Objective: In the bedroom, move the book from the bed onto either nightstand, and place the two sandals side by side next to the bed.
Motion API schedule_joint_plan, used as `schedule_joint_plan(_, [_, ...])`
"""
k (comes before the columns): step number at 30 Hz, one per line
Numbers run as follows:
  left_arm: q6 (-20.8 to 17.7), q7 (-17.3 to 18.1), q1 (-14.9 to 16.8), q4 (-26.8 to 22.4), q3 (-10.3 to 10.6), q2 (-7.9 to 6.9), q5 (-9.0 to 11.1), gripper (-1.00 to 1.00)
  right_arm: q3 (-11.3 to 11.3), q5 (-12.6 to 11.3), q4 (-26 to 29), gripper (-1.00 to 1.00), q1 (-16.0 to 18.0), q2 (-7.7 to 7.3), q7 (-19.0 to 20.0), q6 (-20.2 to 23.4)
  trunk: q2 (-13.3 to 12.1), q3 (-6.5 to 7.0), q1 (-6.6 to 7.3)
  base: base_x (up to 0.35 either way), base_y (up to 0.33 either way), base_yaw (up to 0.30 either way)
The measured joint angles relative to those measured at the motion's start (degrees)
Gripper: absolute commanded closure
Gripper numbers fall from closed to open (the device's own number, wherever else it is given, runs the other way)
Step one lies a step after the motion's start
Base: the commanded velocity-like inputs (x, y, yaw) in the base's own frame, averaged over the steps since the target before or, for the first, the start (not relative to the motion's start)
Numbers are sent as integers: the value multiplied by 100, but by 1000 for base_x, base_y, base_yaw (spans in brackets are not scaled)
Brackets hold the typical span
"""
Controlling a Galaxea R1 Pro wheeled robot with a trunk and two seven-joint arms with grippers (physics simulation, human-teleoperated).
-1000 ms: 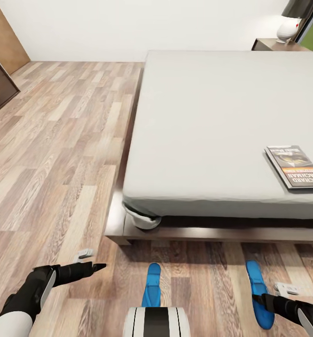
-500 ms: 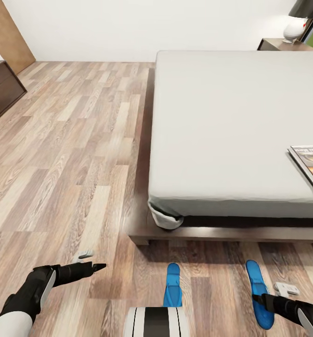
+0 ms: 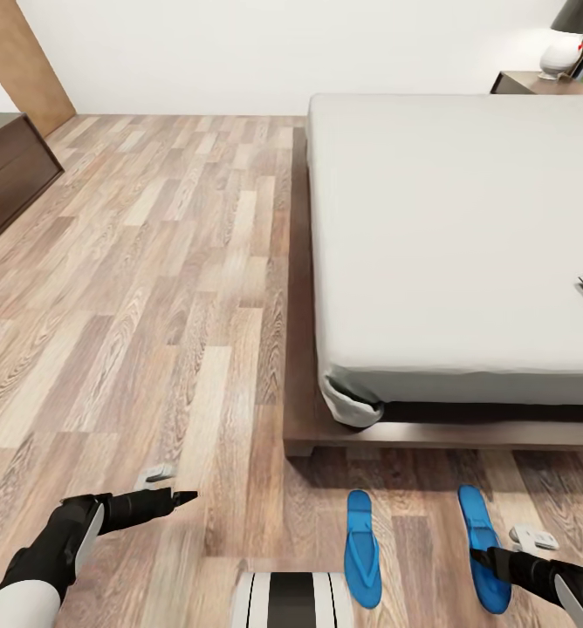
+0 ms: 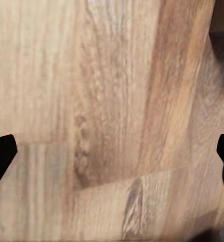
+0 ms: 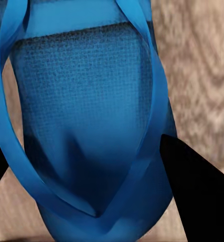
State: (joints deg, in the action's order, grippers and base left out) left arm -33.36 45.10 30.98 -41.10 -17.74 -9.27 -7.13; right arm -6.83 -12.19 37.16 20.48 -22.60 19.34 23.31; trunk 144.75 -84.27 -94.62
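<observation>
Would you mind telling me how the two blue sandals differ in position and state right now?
The left sandal lies free on the floor, nearer the robot's middle; the right sandal sits at the right gripper, whose jaws flank it in the right wrist view. Both are blue, flat, and point away from the bed.

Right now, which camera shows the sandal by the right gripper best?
The right wrist view: the sandal is close up, straps and textured sole clear. The head view shows it whole but small, near the bed. The left wrist view shows a blue sliver, which sandal unclear.

We see a home bedroom: a large low dark-wood bed (image 3: pixel 466 253) with pale grey mattress, light-brown wood-plank floor (image 3: pixel 152 288), a dark brown nightstand (image 3: pixel 536 84).
</observation>
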Motion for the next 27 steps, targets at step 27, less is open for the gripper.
schedule_joint_plan(27, [15, -1, 1, 4, -7, -2, 0, -100, -3, 0, 4, 100, -1, -9, 0, 5, 0, 0, 0, 0, 221, 0])
